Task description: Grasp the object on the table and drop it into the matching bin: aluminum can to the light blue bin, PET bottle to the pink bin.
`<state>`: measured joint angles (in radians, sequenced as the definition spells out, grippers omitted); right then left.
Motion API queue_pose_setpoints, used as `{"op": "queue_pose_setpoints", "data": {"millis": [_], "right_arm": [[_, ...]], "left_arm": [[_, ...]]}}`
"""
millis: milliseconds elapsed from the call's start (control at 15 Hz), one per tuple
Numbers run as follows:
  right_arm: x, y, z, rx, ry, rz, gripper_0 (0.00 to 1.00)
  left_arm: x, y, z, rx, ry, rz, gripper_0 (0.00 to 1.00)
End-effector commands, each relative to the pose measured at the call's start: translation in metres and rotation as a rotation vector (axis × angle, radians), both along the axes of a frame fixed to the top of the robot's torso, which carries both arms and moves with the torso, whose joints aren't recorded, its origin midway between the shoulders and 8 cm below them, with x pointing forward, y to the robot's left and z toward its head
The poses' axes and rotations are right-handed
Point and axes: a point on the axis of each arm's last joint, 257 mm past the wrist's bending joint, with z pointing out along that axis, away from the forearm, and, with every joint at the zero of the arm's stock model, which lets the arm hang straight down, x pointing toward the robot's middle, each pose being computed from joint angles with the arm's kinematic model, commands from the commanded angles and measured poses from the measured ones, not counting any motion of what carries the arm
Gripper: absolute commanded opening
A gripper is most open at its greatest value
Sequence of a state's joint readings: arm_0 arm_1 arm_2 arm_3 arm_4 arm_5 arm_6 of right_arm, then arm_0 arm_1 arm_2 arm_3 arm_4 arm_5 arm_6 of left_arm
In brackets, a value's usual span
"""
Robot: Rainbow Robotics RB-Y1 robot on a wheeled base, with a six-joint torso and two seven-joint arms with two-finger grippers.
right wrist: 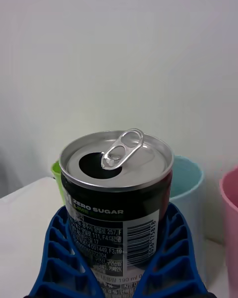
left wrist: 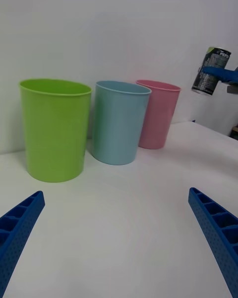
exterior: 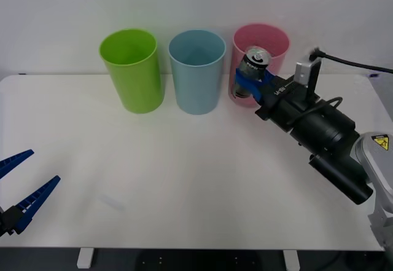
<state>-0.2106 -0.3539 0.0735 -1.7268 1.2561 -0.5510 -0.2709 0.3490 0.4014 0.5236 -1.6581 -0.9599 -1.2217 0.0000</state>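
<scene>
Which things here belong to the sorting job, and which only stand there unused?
Belong to the job:
- small dark grey-and-silver metal can, lifted in the right gripper
- tall light blue plastic bin
- tall pink plastic bin
- white table

Unused:
- tall lime green plastic bin
- left gripper, open, idle

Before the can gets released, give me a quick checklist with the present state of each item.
1. Right hand shut on the aluminum can: ok.
2. Can lifted off the table: ok.
3. Can over the light blue bin: not ok; it hangs by the pink bin.
4. Light blue bin upright, mouth open: ok.
5. Left hand open, low at the near table edge, away from the bins: ok.
6. Lime green bin out of the path: ok.
</scene>
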Motion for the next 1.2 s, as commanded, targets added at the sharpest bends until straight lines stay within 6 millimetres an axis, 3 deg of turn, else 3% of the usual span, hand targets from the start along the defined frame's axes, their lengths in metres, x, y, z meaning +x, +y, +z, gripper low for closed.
{"op": "queue_pose_setpoints", "data": {"millis": [67, 333, 867, 1200], "right_arm": [[0.007, 0.009, 0.017, 0.006, 0.007, 0.019, 0.00], [0.025, 0.024, 0.035, 0.003, 0.017, 0.052, 0.00], [0.103, 0.055, 0.054, -0.042, 0.053, 0.048, 0.00], [0.146, 0.073, 0.055, -0.045, 0.102, 0.005, 0.00]], "left_arm": [[0.000, 0.000, 0.000, 0.000, 0.000, 0.000, 1.00], [0.000, 0.000, 0.000, 0.000, 0.000, 0.000, 1.00], [0.000, 0.000, 0.000, 0.000, 0.000, 0.000, 1.00], [0.000, 0.000, 0.000, 0.000, 0.000, 0.000, 1.00]]}}
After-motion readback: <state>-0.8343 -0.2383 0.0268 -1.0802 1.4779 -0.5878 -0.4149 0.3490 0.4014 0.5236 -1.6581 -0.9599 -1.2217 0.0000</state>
